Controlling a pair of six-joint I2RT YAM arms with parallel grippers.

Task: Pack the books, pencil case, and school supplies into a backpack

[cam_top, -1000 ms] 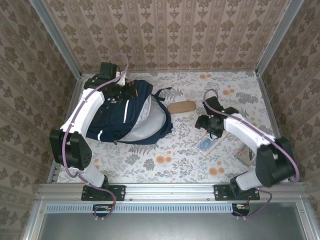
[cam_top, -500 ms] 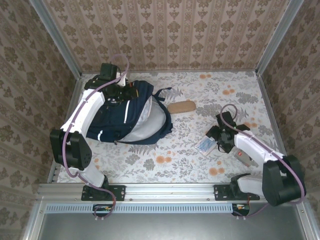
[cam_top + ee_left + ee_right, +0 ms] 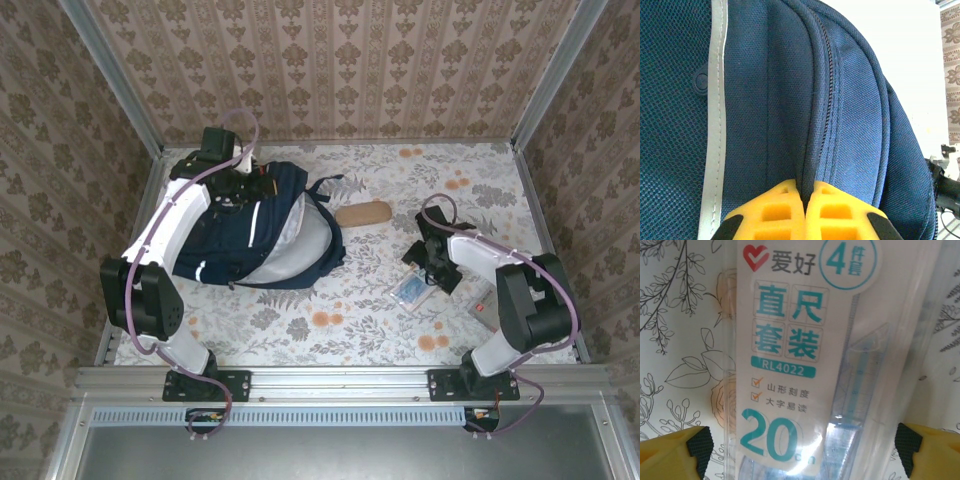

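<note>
The navy backpack [image 3: 235, 235] lies at the left of the table, its mouth open and showing pale lining. My left gripper [image 3: 240, 188] is at the bag's top and is shut on a fold of backpack fabric [image 3: 810, 165] beside the zip. A flat clear light-blue ruler pack [image 3: 411, 291] lies on the floral cloth at the right. My right gripper [image 3: 424, 270] hovers just over it and is open, with one yellow finger [image 3: 670, 455] on each side of the ruler pack [image 3: 805, 365]. The tan oval pencil case [image 3: 363, 213] lies between the bag and the right arm. A book lies near the right wall, partly hidden by the right arm.
A pale rectangular book [image 3: 484, 304] lies by the right arm's elbow, near the right wall. Patterned walls close in the table on three sides. The backpack's dark straps [image 3: 322, 187] trail toward the tan case.
My right arm swung back and then came down over the ruler pack, and its jaws opened wider. The left arm and the backpack have not moved.
</note>
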